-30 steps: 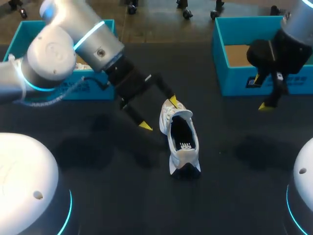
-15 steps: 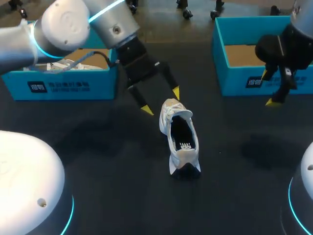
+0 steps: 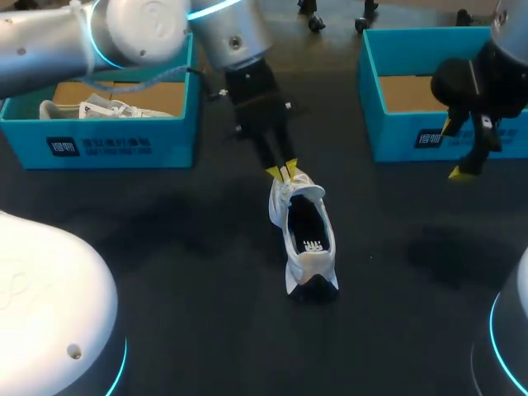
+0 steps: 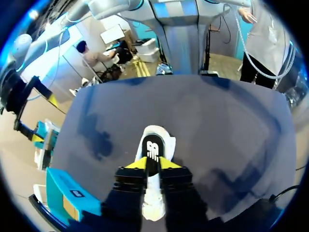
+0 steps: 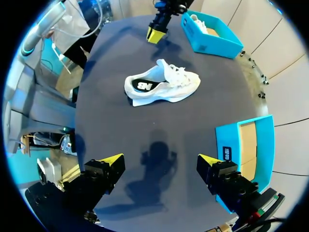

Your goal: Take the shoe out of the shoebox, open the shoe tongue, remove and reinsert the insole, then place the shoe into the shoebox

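Dark worktop (image 3: 165, 247) carries the shoe (image 3: 304, 235) at centre, where the left pincer (image 3: 281, 172), spread beside it a second ago, has narrowed in the air well above it, the tongue not yet being opened; the right pincer (image 5: 159, 162) hangs spread, far right.

Overhead head view; wrist views sharing shoe (image 3: 307, 262)

1. The shoe (image 3: 304, 235) is mid-table, and the room is along both its long sides and behind the heel, all bare tabletop (image 3: 206, 313)
2. Toe end is blocked: the left gripper (image 3: 282, 172) is well above it, arm slanting over from the far left
3. Left shoebox (image 3: 115, 144) and right shoebox (image 3: 396, 140) stand beyond the toe, well apart, with a wide lane between
4. Right gripper (image 3: 452, 150) hangs spread wide off the shoe's right, in front of the right shoebox
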Robot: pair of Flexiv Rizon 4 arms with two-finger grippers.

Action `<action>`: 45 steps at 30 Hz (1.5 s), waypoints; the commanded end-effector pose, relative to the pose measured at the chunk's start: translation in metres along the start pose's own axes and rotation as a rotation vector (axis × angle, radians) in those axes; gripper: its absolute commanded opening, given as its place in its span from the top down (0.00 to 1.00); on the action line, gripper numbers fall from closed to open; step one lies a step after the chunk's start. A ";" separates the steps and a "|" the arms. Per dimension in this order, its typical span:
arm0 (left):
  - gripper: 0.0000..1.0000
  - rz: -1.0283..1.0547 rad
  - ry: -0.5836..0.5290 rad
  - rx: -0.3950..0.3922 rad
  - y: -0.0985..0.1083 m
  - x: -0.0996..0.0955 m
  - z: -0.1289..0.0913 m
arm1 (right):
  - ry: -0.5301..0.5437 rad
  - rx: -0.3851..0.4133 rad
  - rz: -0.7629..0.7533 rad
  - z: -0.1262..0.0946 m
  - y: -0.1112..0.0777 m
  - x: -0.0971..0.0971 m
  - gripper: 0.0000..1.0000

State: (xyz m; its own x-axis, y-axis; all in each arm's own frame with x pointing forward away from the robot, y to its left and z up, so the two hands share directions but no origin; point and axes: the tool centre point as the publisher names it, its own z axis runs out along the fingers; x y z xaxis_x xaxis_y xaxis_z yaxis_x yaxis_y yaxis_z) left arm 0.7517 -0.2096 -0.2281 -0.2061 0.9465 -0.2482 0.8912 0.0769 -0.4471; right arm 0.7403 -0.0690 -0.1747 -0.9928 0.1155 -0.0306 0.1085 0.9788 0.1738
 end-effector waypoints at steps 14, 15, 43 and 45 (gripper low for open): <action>1.00 0.016 0.131 -0.097 0.003 -0.001 0.047 | 0.001 0.002 0.000 0.001 0.001 -0.001 0.00; 1.00 0.023 0.130 -0.103 0.003 0.000 0.049 | 0.001 0.002 0.000 0.001 0.001 -0.001 0.00; 1.00 0.015 0.164 -0.363 0.022 -0.005 0.130 | 0.001 0.002 0.000 0.001 0.001 -0.001 0.00; 1.00 0.018 0.157 -0.392 0.027 -0.007 0.133 | 0.001 0.002 0.000 0.001 0.001 -0.001 0.00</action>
State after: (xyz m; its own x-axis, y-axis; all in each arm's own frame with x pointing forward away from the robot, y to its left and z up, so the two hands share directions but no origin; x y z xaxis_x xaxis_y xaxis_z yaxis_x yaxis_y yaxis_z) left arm 0.7277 -0.2510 -0.3485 -0.1456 0.9839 -0.1037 0.9852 0.1346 -0.1064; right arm 0.7400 -0.0695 -0.1747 -0.9929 0.1147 -0.0309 0.1076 0.9786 0.1755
